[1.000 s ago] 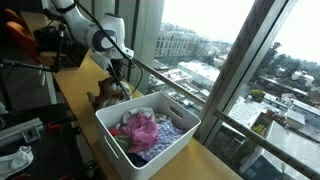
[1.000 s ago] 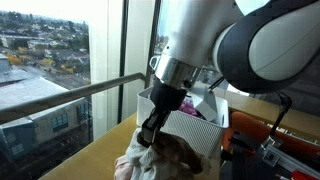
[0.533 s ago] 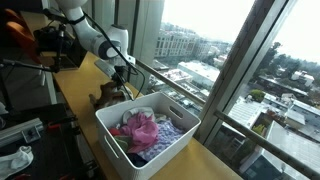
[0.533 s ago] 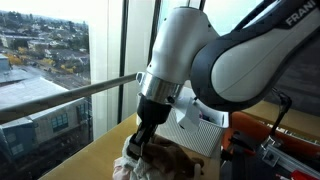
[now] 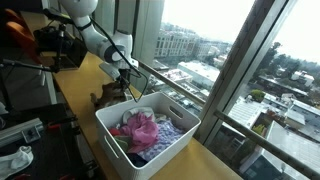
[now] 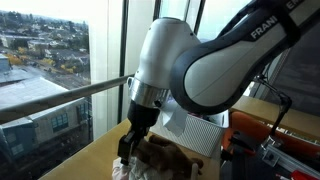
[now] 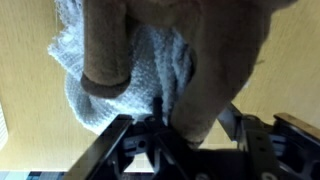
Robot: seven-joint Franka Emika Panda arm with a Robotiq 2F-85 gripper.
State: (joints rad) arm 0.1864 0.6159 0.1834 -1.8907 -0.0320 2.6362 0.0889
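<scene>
My gripper (image 5: 121, 82) hangs low over a heap of pale cloth (image 5: 106, 97) with a brown plush toy on it on the wooden tabletop, just beyond the white basket (image 5: 112, 137). In an exterior view the gripper (image 6: 128, 150) is at the window-side edge of the heap (image 6: 165, 160). In the wrist view a leg of the brown toy (image 7: 215, 60) runs down between the jaws of the gripper (image 7: 180, 135). The jaws stand apart, with a sliver of table showing beside one finger. A grey-white knitted cloth (image 7: 150, 60) lies under the brown toy.
The basket (image 6: 205, 130) holds a pink garment (image 5: 141, 128) and pale clothes. A window with a metal rail (image 6: 60, 95) borders the table on one side. Cluttered equipment (image 5: 25, 130) stands along the table's other side.
The arm has come down over the heap. The jaws have spread wider around the brown toy.
</scene>
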